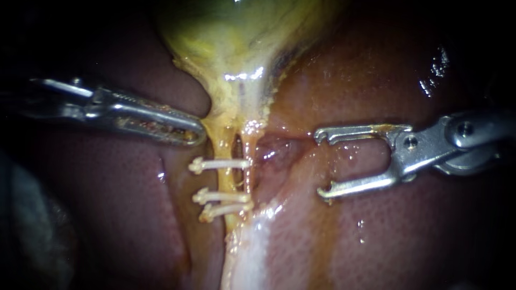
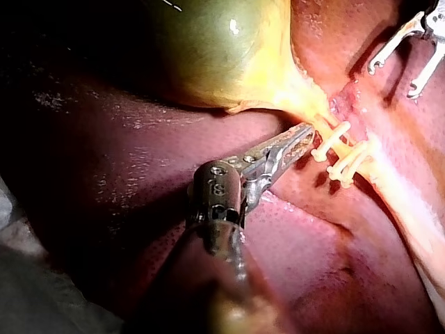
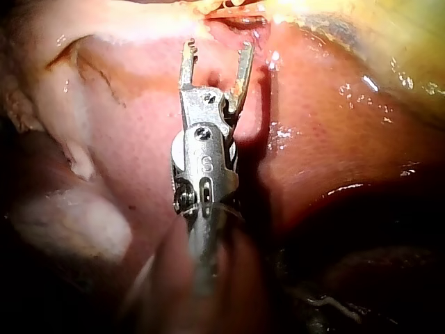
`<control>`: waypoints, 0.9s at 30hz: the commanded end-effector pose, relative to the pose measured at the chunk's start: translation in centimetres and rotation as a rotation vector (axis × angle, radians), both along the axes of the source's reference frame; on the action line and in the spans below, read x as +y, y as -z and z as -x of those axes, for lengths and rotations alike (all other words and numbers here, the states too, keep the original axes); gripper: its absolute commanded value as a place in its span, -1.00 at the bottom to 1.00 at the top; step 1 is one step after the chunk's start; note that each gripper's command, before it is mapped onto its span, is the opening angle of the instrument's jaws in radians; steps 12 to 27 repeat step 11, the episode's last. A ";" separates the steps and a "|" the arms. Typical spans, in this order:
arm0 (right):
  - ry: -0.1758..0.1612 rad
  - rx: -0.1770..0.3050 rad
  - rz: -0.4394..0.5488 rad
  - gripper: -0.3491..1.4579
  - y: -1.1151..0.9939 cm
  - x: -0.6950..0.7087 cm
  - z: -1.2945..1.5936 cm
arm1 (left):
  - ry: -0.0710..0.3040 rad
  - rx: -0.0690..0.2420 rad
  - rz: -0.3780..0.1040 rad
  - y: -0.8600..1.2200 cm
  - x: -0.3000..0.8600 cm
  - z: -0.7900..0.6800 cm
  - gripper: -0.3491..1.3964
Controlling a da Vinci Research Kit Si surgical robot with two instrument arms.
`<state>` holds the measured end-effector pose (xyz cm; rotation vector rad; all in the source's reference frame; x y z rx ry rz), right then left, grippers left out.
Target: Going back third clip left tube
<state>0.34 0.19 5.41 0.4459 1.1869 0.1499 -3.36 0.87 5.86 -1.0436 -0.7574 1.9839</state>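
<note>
The yellow-green gallbladder (image 1: 236, 37) narrows to a neck with two tubes below it. Three white clips (image 1: 221, 164) (image 1: 224, 197) (image 1: 226, 210) sit across the left tube (image 1: 227, 144); the left wrist view shows them too, as clips (image 2: 332, 139) just ahead of my left instrument. My left instrument (image 1: 196, 134) lies with its jaws shut, the tip resting against the left edge of the neck just above the top clip. My right instrument (image 1: 322, 164) stands to the right of the tubes, apart from them. Its hooked jaws are wide open and empty, as also seen on my right instrument (image 3: 217, 47).
Reddish-brown liver (image 1: 408, 231) surrounds the tubes on both sides. A raw wet pocket (image 1: 277, 150) lies between the right tube (image 1: 250, 156) and my right instrument. A pale strip of tissue (image 1: 252, 252) runs down from the clips.
</note>
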 end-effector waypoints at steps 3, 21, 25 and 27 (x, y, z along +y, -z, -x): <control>0.000 0.000 0.000 -0.06 0.00 0.00 0.00 | -0.004 0.000 0.005 -0.02 0.00 0.02 -1.00; 0.000 0.000 0.000 -0.06 0.02 -0.01 -0.01 | -0.004 0.000 0.005 -0.02 0.00 0.02 -1.00; 0.000 0.000 0.000 -0.06 0.02 -0.01 -0.01 | -0.004 0.000 0.005 -0.02 0.00 0.02 -1.00; 0.000 0.000 0.000 -0.06 0.02 -0.01 -0.01 | -0.004 0.000 0.005 -0.02 0.00 0.02 -1.00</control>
